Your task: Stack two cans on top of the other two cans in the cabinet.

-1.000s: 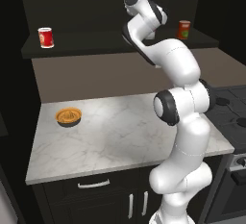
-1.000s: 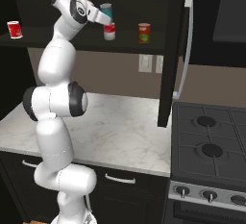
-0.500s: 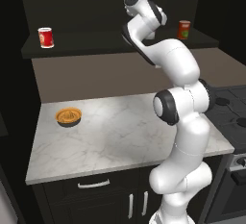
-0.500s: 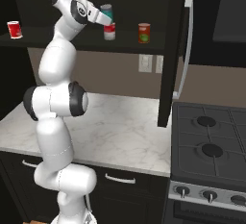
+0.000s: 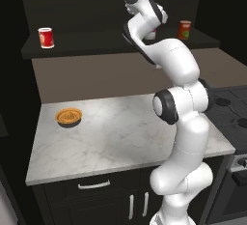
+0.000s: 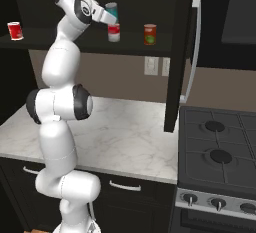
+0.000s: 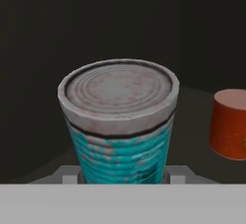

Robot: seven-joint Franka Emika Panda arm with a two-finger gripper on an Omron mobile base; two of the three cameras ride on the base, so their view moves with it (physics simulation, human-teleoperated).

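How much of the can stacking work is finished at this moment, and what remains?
Partly done: the teal can sits on top of the red and white can on the cabinet shelf, with the gripper at it; whether it is released I cannot tell. Left: the bright red can stands alone at the far end, and the dark orange can carries nothing.

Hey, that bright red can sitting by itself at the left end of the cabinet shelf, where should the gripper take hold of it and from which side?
Probably around the middle of the bright red can's upright side, coming in level from the open front of the cabinet. It stands upright and alone near the shelf's front edge, so the curved sides look free.
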